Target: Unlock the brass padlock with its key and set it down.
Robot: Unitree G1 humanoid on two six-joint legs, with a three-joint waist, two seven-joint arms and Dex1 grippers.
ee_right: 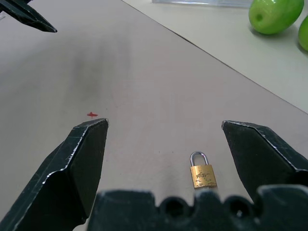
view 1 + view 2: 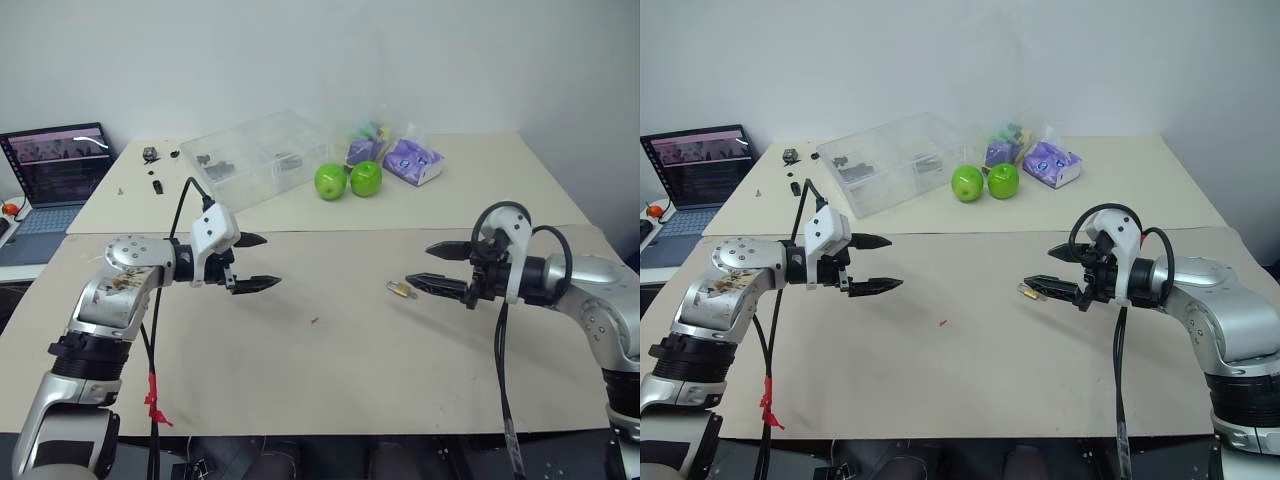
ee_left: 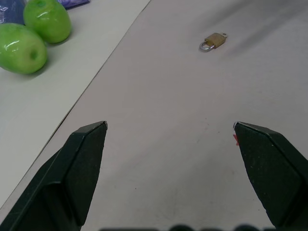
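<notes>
Right wrist view: brass padlock lies flat on the table, low between this gripper's two fingers, shackle loop pointing away from the camera; no key clearly visible on it.
Right gripper: jaws spread wide, nothing in them; hovers above the table with the lower fingertip just beside the padlock, apparently lined up to come down on it.
Left gripper: jaws also spread wide and empty; held off the table, well apart from the padlock, aimed across toward it — looks like a ready pose for the second hand.
Padlock place: near-right part of the front table, resting free, touched by neither gripper as far as I can tell.
Red mark: small fleck on the table between the two grippers.
Stage: judged start of task, lock not yet picked up.
Green apples: two, side by side on the rear table, clear of the work area.
Clear plastic box: left of the apples, small dark parts inside.
Purple packets: beside the apples.
Laptop: far left, screen lit.
</notes>
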